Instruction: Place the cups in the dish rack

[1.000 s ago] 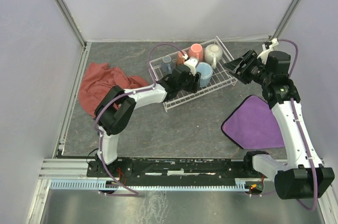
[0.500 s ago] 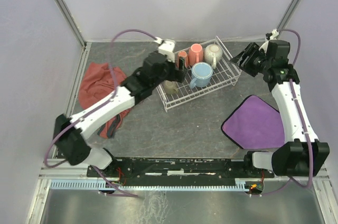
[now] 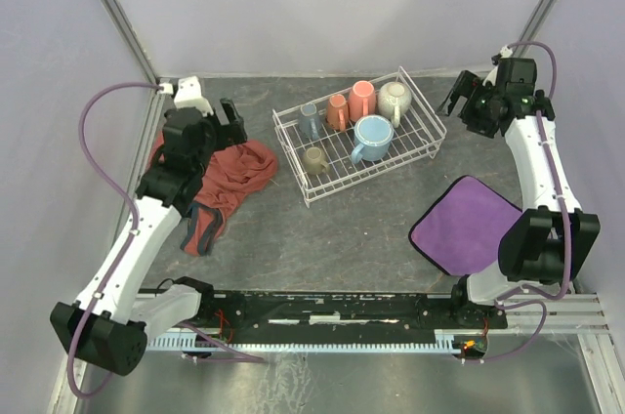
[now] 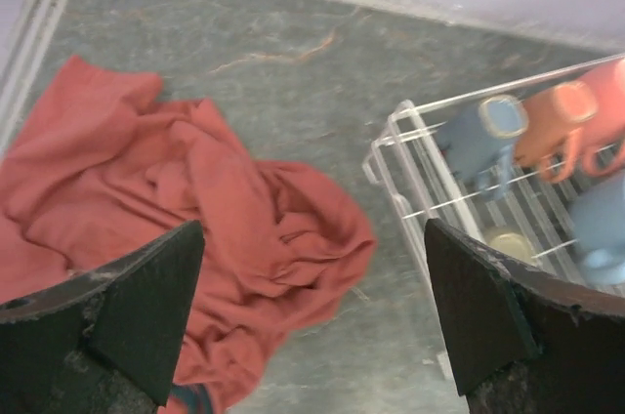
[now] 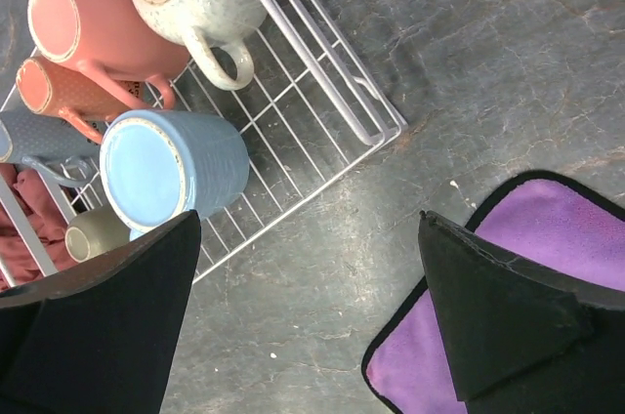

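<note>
I see six mugs point(image 3: 372, 138) in the dish rack point(image 3: 415, 131). Left gripper point(image 4: 311, 238) and right gripper point(image 5: 308, 228) both have jaws wide, empty.

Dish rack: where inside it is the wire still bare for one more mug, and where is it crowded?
Bare wire lies at the right end of the dish rack, beside the light blue mug, and between it and the olive mug. The far row, grey-blue mug to cream mug, is crowded.

Red cloth point(image 3: 220, 175), purple mat point(image 3: 469, 226).
</note>
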Available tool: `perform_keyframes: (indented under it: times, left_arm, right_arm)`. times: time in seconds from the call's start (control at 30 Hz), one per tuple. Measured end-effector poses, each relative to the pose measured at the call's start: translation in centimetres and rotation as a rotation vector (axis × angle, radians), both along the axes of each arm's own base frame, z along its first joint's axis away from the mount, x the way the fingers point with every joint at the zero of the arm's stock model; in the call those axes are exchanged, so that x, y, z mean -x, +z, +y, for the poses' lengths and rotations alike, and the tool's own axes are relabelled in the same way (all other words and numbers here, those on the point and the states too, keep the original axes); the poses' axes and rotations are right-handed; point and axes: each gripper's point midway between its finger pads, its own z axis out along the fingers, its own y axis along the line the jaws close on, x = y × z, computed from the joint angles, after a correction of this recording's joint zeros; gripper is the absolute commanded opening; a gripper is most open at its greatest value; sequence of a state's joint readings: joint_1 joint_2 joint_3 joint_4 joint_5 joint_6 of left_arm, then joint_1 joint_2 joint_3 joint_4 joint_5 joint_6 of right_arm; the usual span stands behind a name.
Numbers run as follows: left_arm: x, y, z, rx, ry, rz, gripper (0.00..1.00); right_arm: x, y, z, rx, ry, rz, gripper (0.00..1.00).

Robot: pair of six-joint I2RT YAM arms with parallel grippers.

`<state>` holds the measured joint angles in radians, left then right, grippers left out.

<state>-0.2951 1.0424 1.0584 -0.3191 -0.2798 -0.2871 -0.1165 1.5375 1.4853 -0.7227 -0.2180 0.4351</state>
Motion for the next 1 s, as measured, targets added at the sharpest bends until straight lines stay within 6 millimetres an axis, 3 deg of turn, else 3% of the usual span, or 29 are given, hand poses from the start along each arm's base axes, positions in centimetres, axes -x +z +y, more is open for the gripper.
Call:
perform_keyframes:
  times: [0.13,0.2,0.33,0.4,0.53,0.63,0.83,0.9,1.0]
  left_arm:
    - [-0.1,-5.2,2.1,-0.153,-0.002,-0.022,0.99]
    - [0.1,-10.0,3.5,-0.202,0.022,-0.013,0.99]
    - [2.5,-19.7,6.4,-0.259,0.064,0.126,0.99]
    - [3.1,-21.9,7.0,-0.266,0.071,0.14,0.99]
    - [3.6,-23.0,7.1,-0.247,0.077,0.021,0.99]
    - [3.8,-23.9,7.6,-0.23,0.081,-0.027,0.99]
    - [2.0,-23.2,7.8,-0.2,0.065,-0.124,0.99]
    - [1.5,-23.5,7.9,-0.195,0.056,-0.113,0.99]
    - [0.1,-22.3,7.8,-0.185,0.034,-0.151,0.99]
  right_arm:
    - [-0.1,0.2,-0.6,-0.023,-0.009,-0.008,1.0]
    - [-0.1,0.2,-0.6,-0.034,-0.003,-0.011,1.0]
    - [0.0,0.1,-0.5,-0.023,0.015,-0.012,1.0]
    - [0.0,0.0,-0.6,-0.007,0.03,-0.014,1.0]
    - [0.0,-1.6,-1.0,0.041,0.065,-0.012,1.0]
    - [0.2,-4.9,-1.2,0.088,0.113,0.0,1.0]
    - [2.2,-14.6,-1.0,0.143,0.19,0.013,1.0]
    - [2.7,-16.4,-1.5,0.175,0.192,0.031,1.0]
    - [2.6,-17.6,-2.5,0.236,0.167,0.002,1.0]
